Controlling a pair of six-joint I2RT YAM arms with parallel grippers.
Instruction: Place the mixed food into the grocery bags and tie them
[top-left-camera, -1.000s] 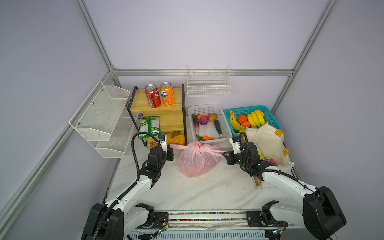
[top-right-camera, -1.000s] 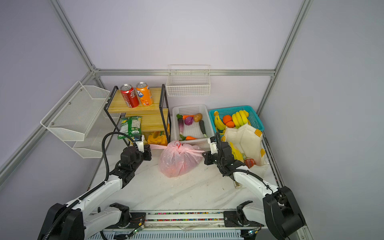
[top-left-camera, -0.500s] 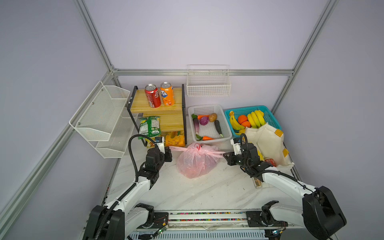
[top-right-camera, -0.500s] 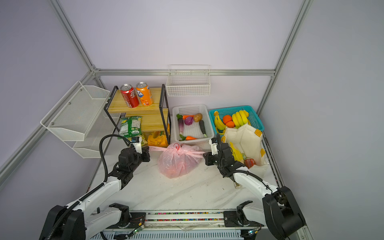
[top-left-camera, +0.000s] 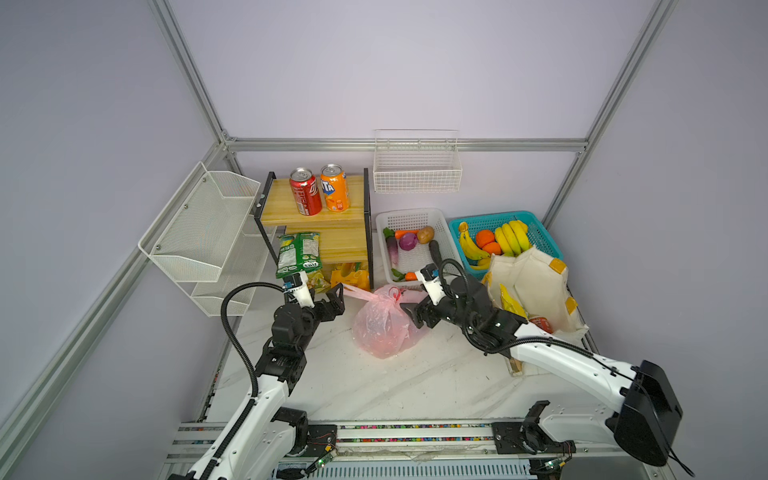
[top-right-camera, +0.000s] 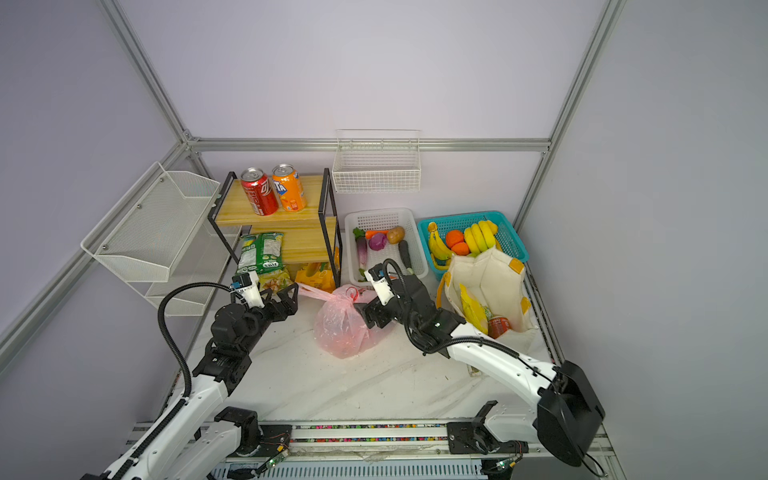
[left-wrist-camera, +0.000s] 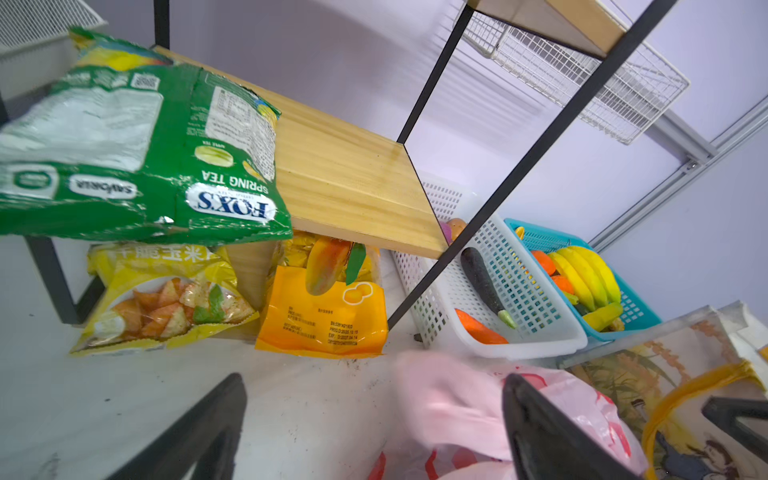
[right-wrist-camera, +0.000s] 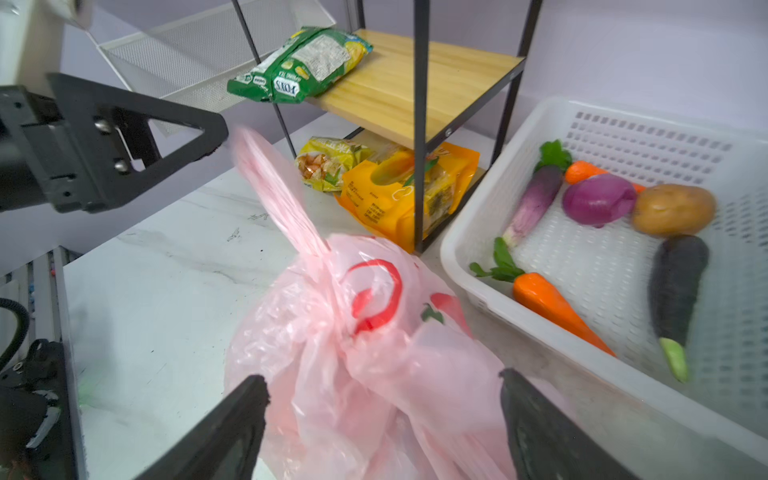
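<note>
Flanking the knotted pink bag (top-left-camera: 382, 328) at the centre, the left gripper (top-left-camera: 336, 296) and right gripper (top-left-camera: 411, 319) both stand wide open, gripping nothing, one loose handle pointing at the left one. Just right stands the cream tote (top-left-camera: 536, 282); farther back an eggplant (top-left-camera: 435, 251) and onion (top-left-camera: 408, 241) lie in the white basket (top-left-camera: 409, 214), and a red can (top-left-camera: 305, 197) stands on the wooden shelf (top-left-camera: 355, 208) at far left
</note>
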